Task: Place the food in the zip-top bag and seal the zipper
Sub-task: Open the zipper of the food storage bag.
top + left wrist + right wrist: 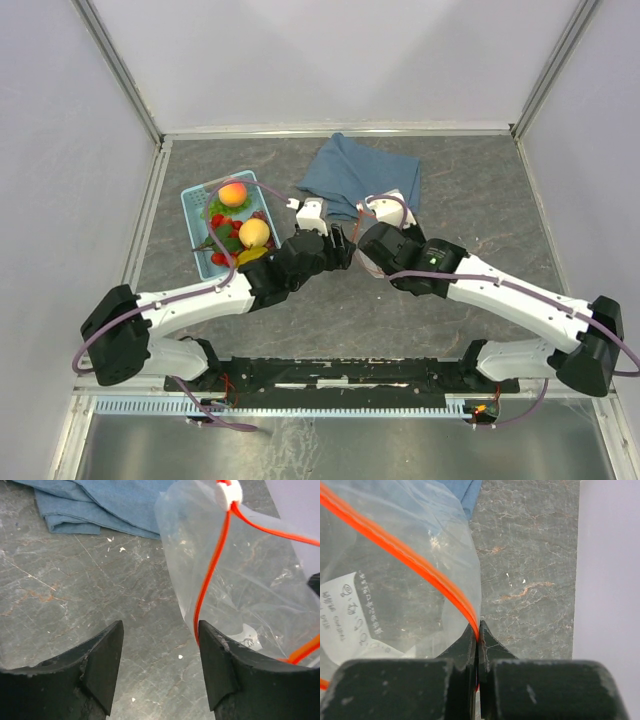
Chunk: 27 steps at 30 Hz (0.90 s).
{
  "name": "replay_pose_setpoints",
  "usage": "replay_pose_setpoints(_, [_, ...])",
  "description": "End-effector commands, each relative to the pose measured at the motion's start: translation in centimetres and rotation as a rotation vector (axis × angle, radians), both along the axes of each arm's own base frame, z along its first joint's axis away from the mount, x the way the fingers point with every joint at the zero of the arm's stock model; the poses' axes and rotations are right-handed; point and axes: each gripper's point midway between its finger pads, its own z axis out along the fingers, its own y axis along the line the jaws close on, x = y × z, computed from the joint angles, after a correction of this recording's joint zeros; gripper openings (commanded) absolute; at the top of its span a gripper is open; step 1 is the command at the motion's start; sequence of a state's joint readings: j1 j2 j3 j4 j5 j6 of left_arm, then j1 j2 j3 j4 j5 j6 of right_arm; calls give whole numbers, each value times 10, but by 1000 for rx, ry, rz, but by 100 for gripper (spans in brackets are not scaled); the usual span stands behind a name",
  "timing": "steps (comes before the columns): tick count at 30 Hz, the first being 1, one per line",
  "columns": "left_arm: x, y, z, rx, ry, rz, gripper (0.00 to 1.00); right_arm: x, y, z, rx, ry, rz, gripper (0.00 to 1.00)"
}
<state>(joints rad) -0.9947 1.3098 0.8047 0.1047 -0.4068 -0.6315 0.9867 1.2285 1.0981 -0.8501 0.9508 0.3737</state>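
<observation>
Top view: the food [240,222], peaches, strawberries and leafy pieces, is lying in a light blue basket [193,203] at the left, none of it bagged yet. The left claw [340,254] and right claw [364,250] are meeting at the middle of the table [450,180], just in front of a folded blue cloth [360,170]. The bag is mostly hidden beneath them, and neither claw's state can be read from here. Left wrist view: this is supplying what the top view lacks. The left claw [160,667] is standing open and holding nothing. The clear bag [250,580] is rising just beside its right finger [220,665], and the red-orange zipper strip [212,570] is running down to that finger's edge, with the white slider [227,494] at the top. Right wrist view: the right claw [479,645] is pinching shut on the strip at the bag's rim, a grip no other view confirms, and a printed label [350,610] is showing through the plastic. Step in hand, as judged: spreading the mouth. It would go best with the right claw keeping its pinch steady and raised while the left claw is closing on the near strip alone, well below the slider, then drawing away gently so the thin film is not crumpling or slipping.
</observation>
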Motion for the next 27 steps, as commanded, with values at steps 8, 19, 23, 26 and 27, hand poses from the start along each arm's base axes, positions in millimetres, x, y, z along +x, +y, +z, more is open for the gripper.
replay_pose_setpoints(8, [5,43,48,-30,-9,117,92,10,24,-4,15,24,32,2])
replay_pose_setpoints(19, [40,165,37,108,79,403,97,20,48,-12,28,43,91,2])
replay_pose_setpoints(23, [47,193,23,207,142,449,98,21,52,-14,30,44,100,2])
replay_pose_setpoints(26, [56,210,10,283,200,444,98,21,53,-17,33,52,106,2])
replay_pose_setpoints(27, [58,214,5,305,223,438,98,21,53,-17,34,52,107,2])
